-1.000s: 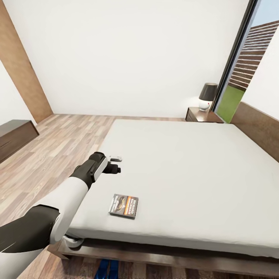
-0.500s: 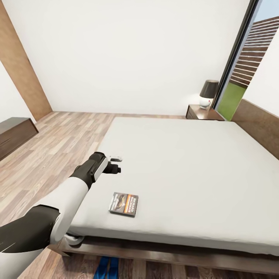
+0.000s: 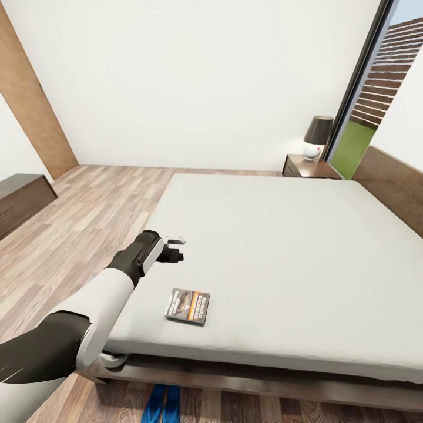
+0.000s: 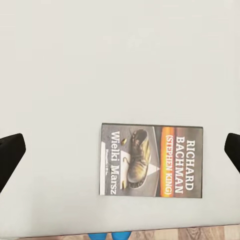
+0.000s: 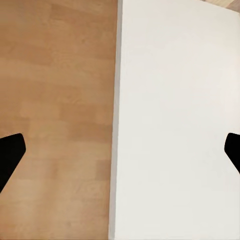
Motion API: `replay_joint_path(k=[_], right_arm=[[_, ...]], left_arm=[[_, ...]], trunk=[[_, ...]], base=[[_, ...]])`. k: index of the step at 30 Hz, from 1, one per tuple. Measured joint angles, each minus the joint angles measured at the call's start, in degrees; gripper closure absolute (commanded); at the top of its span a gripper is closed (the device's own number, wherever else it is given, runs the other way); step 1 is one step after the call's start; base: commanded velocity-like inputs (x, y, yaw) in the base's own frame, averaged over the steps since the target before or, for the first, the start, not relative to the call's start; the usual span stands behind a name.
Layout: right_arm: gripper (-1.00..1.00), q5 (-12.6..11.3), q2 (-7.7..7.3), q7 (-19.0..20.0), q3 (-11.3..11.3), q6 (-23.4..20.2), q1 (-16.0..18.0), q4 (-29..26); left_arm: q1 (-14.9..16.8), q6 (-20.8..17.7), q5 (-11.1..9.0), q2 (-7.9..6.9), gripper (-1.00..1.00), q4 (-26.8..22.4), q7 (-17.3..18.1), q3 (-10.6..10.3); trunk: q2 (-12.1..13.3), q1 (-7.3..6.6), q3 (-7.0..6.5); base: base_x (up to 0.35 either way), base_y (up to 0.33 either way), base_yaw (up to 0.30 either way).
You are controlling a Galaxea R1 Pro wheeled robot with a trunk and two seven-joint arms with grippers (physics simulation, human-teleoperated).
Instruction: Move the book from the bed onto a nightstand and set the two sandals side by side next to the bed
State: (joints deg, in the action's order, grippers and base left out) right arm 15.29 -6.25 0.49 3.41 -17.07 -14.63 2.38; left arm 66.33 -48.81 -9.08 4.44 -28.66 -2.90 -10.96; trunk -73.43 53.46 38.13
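We see the book (image 3: pixel 188 306) lying flat on the grey bed (image 3: pixel 282 247) over a wood-plank floor (image 3: pixel 76 223), white walls around, both fingers pairs spread wide.

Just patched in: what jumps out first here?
The large light-grey bed with dark wood frame, with the small dark paperback with an orange band lying flat near its foot edge. The left tool hovers open above the mattress, just beyond the book.

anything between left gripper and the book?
Nothing: in the head view, only bare bed mattress separates the open left gripper from the book.
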Motion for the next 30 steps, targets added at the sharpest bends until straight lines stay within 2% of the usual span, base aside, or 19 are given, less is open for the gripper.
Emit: replay_joint_path(k=[10, 30], right_arm=[[-1.0, 1.04, -0.04, -0.01, 0.0, -0.05, -0.13, 0.04], [-1.0, 1.16, -0.25, -0.31, -0.45, 0.31, -1.08, -0.02]], left_arm=[[0.0, 0.29, 0.0, -0.01, -1.0, 0.11, 0.03, 0.0], [-0.08, 0.41, 0.0, -0.06, -1.0, 0.21, 0.04, -0.05]], trunk=[[0.0, 0.0, 0.58], [0.0, 0.0, 0.79]], base=[[0.0, 0.0, 0.0], [0.0, 0.0, 0.0]])
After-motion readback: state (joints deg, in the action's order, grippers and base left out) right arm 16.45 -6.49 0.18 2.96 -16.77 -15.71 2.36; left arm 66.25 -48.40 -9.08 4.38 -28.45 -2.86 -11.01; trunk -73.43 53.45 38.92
